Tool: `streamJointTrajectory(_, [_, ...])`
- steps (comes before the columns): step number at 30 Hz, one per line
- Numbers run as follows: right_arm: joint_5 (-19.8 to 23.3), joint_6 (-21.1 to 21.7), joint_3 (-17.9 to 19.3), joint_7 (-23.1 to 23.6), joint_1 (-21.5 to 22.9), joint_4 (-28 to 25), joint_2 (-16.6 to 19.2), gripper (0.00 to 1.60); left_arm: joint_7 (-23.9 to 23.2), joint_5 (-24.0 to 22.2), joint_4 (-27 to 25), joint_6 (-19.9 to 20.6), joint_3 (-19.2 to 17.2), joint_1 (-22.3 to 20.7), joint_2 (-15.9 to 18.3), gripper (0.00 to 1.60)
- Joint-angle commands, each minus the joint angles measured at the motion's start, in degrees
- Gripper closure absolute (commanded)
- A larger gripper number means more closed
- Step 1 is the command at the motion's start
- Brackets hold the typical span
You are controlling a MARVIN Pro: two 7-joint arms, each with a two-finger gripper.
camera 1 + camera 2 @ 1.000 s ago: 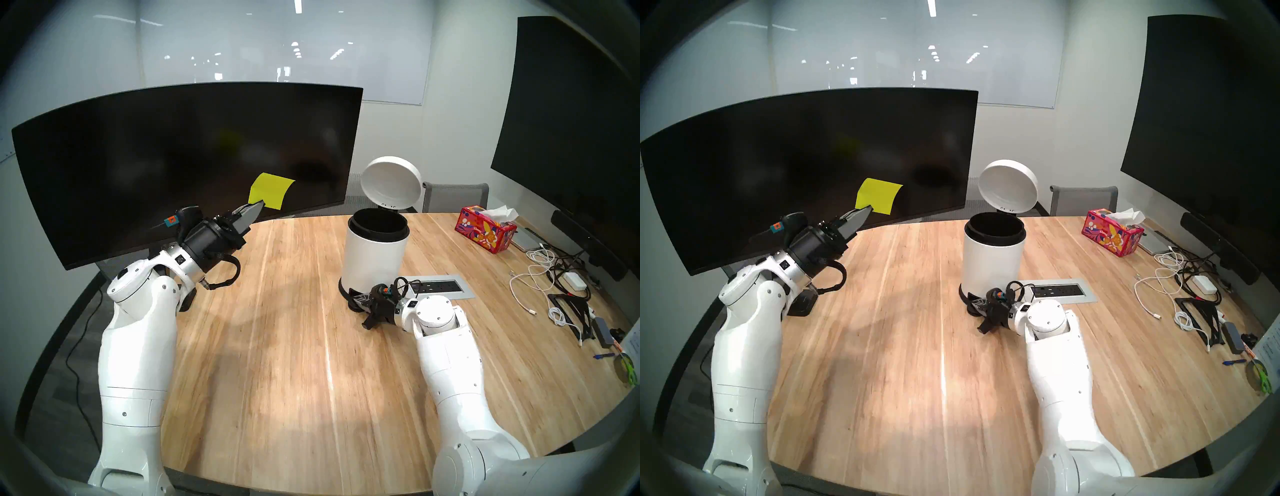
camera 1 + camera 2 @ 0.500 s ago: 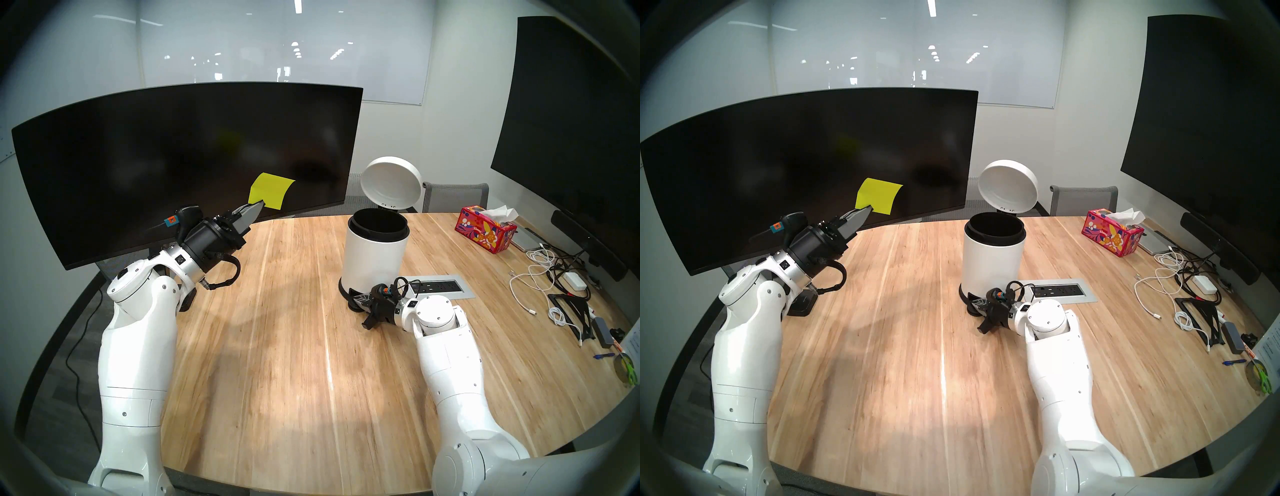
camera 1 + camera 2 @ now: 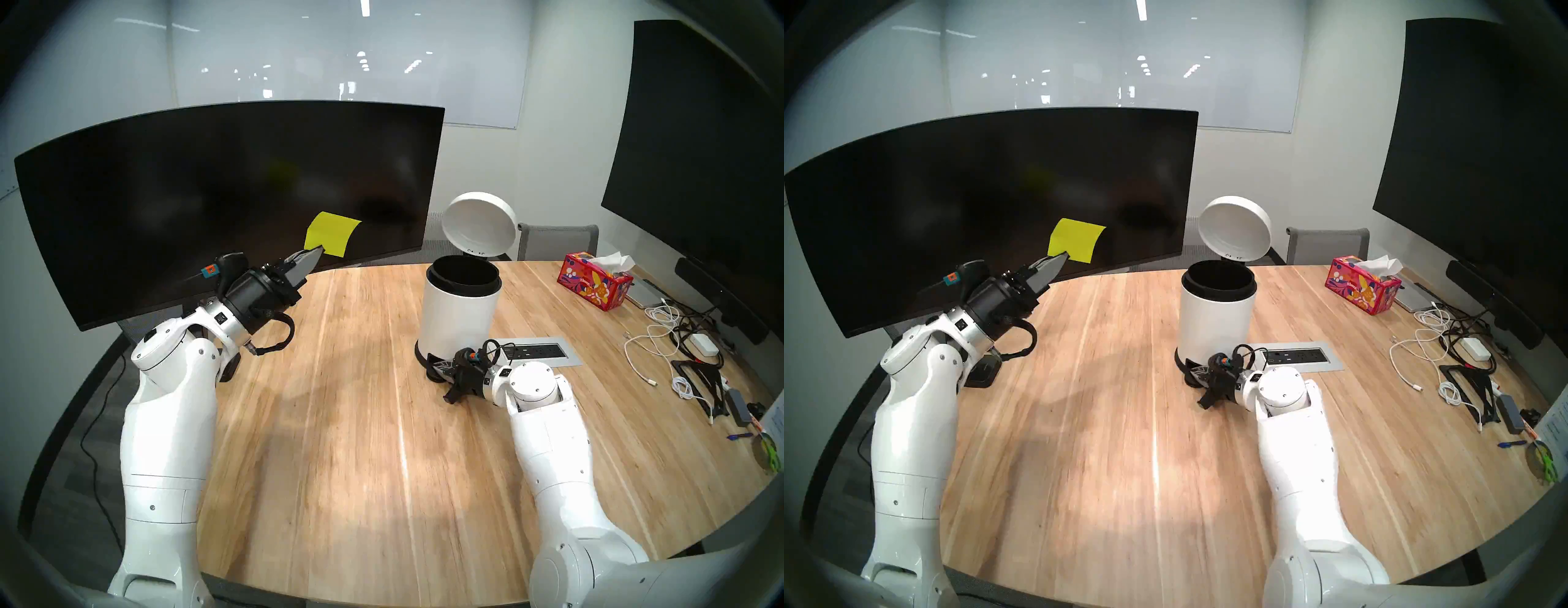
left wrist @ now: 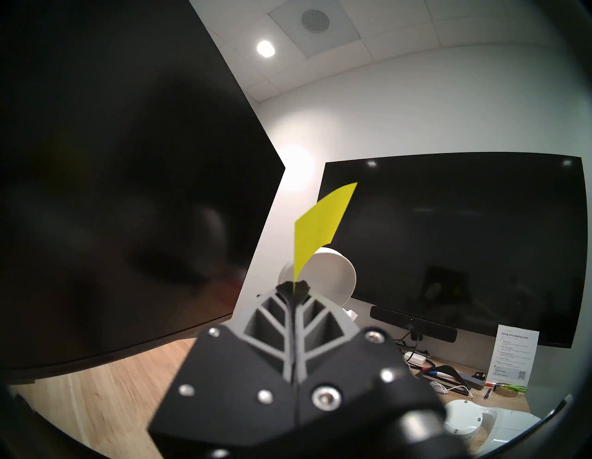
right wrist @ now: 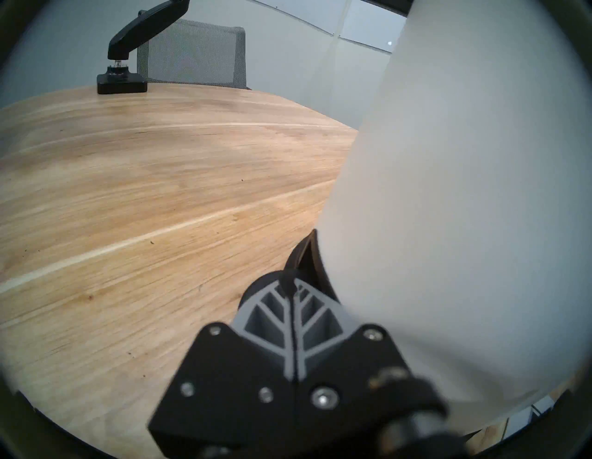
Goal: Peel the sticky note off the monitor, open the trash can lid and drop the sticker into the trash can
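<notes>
Our left gripper [image 3: 316, 254] pinches one corner of the yellow-green sticky note [image 3: 331, 234] in front of the curved monitor [image 3: 212, 191], while our right gripper [image 5: 292, 286], fingers together, presses the black pedal [image 5: 304, 256] of the trash can [image 3: 460, 310], whose lid [image 3: 479, 223] stands open.

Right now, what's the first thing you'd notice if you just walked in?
The bright yellow-green sticky note, pinched by one corner in the left gripper in front of the wide dark monitor. Then the white trash can mid-table, its lid standing open, the right gripper down at its pedal.
</notes>
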Motion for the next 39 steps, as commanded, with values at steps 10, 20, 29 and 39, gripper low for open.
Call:
streamJointTrajectory(10, [-0.16, 0.16, 0.33, -0.32, 0.03, -0.15, 0.21, 1.60, 0.13, -0.08, -1.12, 0.02, -0.13, -0.56, 0.01, 1.60])
streamJointTrajectory(20, [-0.20, 0.13, 0.37, -0.27, 0.04, -0.13, 0.18, 1.60, 2.22, 0.11, -3.40, 3.01, 3.02, -2.11, -0.93, 1.60])
streamJointTrajectory(29, [-0.24, 0.12, 0.42, -0.26, 0.05, -0.14, 0.15, 1.60, 2.95, -0.36, -2.18, 5.66, 5.62, -4.67, -0.88, 1.60])
streamJointTrajectory(39, [-0.27, 0.10, 0.46, -0.21, 0.06, -0.12, 0.13, 1.60, 3.00, -0.28, 1.20, 8.80, 9.20, -10.48, -0.57, 1.60])
